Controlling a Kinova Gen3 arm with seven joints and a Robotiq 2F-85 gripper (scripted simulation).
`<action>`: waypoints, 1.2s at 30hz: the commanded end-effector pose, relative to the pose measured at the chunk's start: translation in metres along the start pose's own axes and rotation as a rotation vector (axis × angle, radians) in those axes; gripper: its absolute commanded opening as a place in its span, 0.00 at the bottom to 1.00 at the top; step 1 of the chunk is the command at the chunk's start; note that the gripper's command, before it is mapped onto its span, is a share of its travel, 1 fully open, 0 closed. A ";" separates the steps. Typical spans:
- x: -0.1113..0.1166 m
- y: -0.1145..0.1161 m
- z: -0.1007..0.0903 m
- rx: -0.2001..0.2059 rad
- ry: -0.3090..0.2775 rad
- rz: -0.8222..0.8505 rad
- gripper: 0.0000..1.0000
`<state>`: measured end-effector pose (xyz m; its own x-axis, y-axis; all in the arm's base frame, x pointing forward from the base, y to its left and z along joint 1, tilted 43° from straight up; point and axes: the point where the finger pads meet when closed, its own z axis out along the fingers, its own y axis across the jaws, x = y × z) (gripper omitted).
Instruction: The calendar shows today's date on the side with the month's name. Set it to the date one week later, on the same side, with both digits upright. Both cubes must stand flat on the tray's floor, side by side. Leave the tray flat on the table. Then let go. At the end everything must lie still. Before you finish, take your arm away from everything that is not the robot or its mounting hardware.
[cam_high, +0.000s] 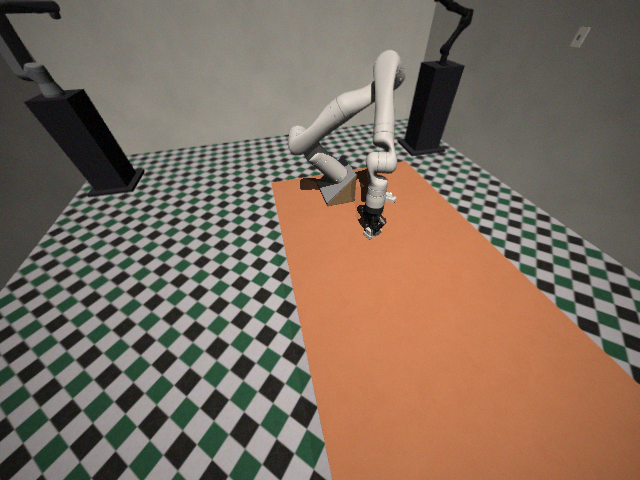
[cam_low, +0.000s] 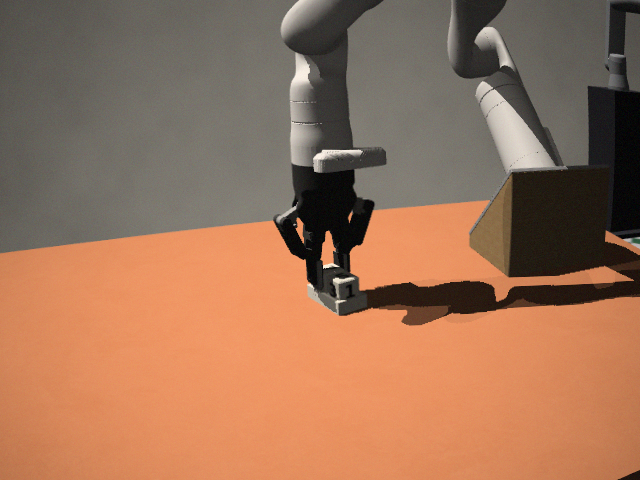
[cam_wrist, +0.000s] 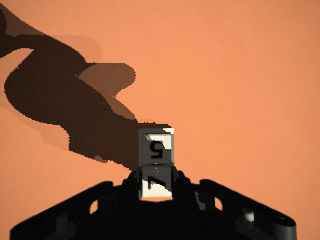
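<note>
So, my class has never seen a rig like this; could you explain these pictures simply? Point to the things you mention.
It's one jointed white robot arm (cam_high: 384, 98) (cam_low: 320, 116) ending in a black two-fingered gripper (cam_high: 371, 226) (cam_low: 328, 274) (cam_wrist: 156, 174). The top picture looks down across the room, the exterior one from beside the table (cam_high: 439, 335) (cam_low: 258, 387) (cam_wrist: 250, 100), and the wrist one from beside the gripper. On the orange surface sits a small tray (cam_low: 354, 304) (cam_wrist: 141, 150) with two numbered cubes. The gripper appears closed on the rear cube (cam_low: 334, 271) (cam_wrist: 156, 187); the front cube (cam_low: 347, 290) (cam_wrist: 156, 149) is outside its fingers.
</note>
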<state>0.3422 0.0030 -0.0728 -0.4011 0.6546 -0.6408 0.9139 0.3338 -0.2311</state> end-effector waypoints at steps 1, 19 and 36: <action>0.000 0.000 -0.001 -0.002 0.001 0.000 0.26; 0.000 0.000 -0.001 -0.002 0.001 0.000 0.26; 0.000 0.000 -0.001 -0.002 0.001 0.000 0.46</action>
<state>0.3422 0.0030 -0.0728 -0.4011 0.6546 -0.6408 0.9139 0.3338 -0.2311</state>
